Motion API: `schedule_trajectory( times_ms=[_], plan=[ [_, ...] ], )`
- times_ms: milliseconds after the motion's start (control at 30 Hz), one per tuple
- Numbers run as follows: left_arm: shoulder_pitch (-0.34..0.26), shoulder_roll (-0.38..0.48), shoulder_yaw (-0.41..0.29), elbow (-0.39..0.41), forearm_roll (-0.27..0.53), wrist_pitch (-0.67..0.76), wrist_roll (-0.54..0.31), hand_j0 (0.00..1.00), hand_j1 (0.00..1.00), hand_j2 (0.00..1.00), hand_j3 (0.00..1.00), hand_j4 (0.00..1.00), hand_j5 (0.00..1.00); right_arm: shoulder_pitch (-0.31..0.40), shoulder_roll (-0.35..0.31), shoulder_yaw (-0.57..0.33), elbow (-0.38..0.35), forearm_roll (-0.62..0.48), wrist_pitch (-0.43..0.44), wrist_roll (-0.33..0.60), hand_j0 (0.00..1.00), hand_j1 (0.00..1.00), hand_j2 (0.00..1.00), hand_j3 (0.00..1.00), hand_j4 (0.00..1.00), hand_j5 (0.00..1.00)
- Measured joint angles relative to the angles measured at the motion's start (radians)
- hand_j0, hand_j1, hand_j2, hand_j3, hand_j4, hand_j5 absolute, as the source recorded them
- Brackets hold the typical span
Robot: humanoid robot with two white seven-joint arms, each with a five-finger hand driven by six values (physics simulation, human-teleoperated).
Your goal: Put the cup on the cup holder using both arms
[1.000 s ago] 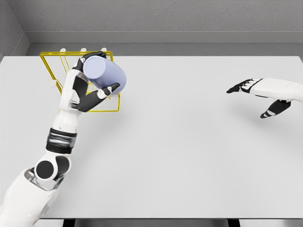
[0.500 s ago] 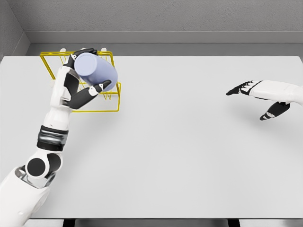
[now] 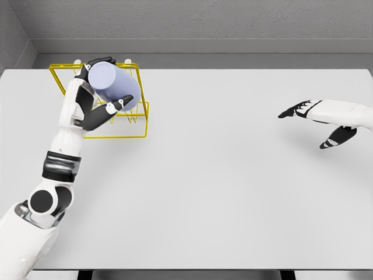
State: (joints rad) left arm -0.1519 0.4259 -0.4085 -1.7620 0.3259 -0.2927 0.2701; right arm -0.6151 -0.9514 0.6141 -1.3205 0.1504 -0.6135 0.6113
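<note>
Left hand [image 3: 93, 105]: we see its fingers clamped on the tilted cup [image 3: 113, 87] over the cup holder [image 3: 131, 119].
Right hand [image 3: 320, 119]: fingers apart, above the table [image 3: 221, 175].

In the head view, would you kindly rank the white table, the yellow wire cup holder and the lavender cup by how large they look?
1. White table, by far the largest.
2. Yellow wire cup holder.
3. Lavender cylindrical cup, held over the holder in the left hand; it looks smallest, though the hand hides part of it.
</note>
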Motion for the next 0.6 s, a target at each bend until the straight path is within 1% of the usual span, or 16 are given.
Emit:
schedule_trajectory(
  times_ms=[233,300,333,367,600],
  plan=[
    [0.0,0.0,0.011,0.0,0.012,0.023,-0.001,0.65,0.65,0.65,0.65,0.65,0.65,0.008,0.0,0.0,-0.002,0.0,0.0,0.0,1.0,1.0,1.0,1.0,1.0,1.0],
    [0.0,0.0,0.013,0.0,0.013,0.026,-0.002,0.77,0.77,0.77,0.77,0.77,0.77,0.008,0.0,0.0,-0.002,0.0,0.0,0.0,1.0,1.0,1.0,1.0,1.0,1.0],
    [0.0,0.0,0.013,0.0,0.013,0.026,-0.001,0.9,0.9,0.9,0.9,0.9,0.9,0.008,0.0,0.0,-0.002,0.0,0.0,0.0,1.0,1.0,1.0,1.0,1.0,1.0],
    [0.0,0.0,0.014,0.0,0.013,0.027,-0.001,1.0,1.0,1.0,1.0,1.0,1.0,0.008,0.0,0.0,-0.003,0.0,0.0,0.0,1.0,1.0,1.0,1.0,1.0,1.0],
    [0.0,0.0,0.017,0.0,0.01,0.024,0.0,1.0,1.0,1.0,1.0,1.0,1.0,0.008,0.0,0.0,-0.003,0.0,0.0,0.0,1.0,1.0,1.0,1.0,1.0,1.0]
  ],
)
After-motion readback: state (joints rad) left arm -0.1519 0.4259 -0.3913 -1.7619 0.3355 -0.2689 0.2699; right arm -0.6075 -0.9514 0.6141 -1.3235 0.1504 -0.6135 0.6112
